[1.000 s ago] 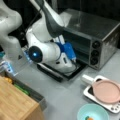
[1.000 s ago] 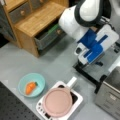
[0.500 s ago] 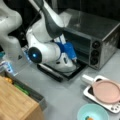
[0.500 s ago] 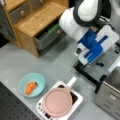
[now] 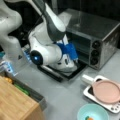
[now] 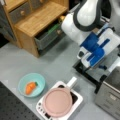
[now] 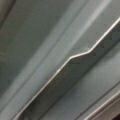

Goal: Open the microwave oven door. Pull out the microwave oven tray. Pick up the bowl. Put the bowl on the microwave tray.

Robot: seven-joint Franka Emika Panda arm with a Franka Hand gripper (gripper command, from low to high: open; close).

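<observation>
— Boxy stainless-steel microwave oven (image 5: 100, 42): wide dark glass door (image 5: 56, 72) folded down flat. Blue-and-white gripper (image 5: 71, 58) low at opening, over door.
— Jaws?
— Cannot tell. Small round light teal bowl (image 6: 31, 84), holding orange carrot (image 6: 30, 87), well apart on grey table (image 6: 20, 60).

We see our one arm (image 5: 47, 27) bent sharply in both front views, its white and grey links folding down from a front view's top toward the bench. The wrist carries a blue block, and below it the gripper (image 5: 67, 65) hangs low and close to the surface, pointing mostly sideways. In a front view the gripper (image 6: 93, 58) shows as a white body with blue parts, tilted. Our fingers are hidden by the body, and we cannot tell how they stand. The wrist view shows no part of the gripper.
</observation>
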